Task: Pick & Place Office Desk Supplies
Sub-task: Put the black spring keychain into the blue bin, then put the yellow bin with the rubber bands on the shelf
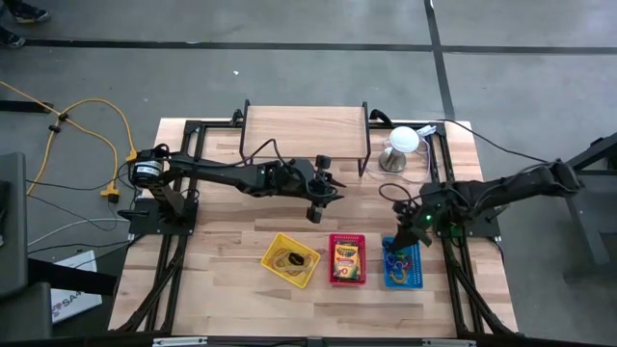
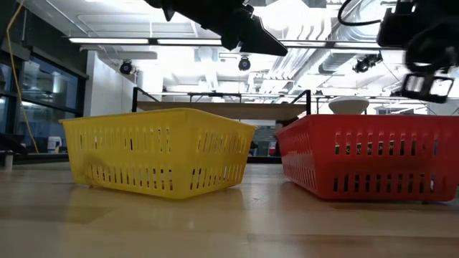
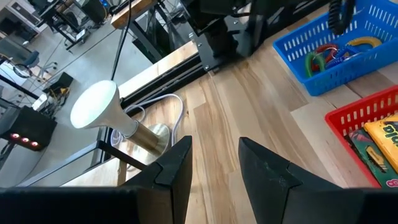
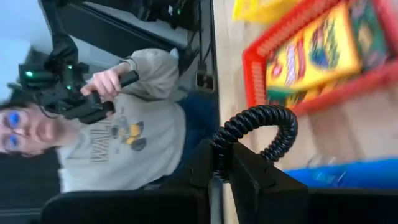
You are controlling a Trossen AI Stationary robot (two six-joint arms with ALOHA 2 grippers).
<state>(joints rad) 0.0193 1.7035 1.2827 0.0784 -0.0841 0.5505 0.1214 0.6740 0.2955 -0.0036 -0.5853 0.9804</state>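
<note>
Three baskets stand in a row near the table's front edge. The yellow basket holds rubber-band loops, and crayon boxes lie in the red basket. The blue basket contains coloured clips and rings. My right gripper is above the table just behind the blue basket, shut on a black coiled cord. My left gripper hangs open over the middle of the table, with nothing between its fingers. My right gripper pinches the black coiled cord between its two fingers at one end of the coil. The rest bends in an arc past the fingertips and back toward them. The cord is lifted clear of the table.
A white dome on a metal base stands at the back right, with a cable beside it. A wooden shelf on a black frame spans the back. The right wrist view shows a person beyond the table, holding a handle.
</note>
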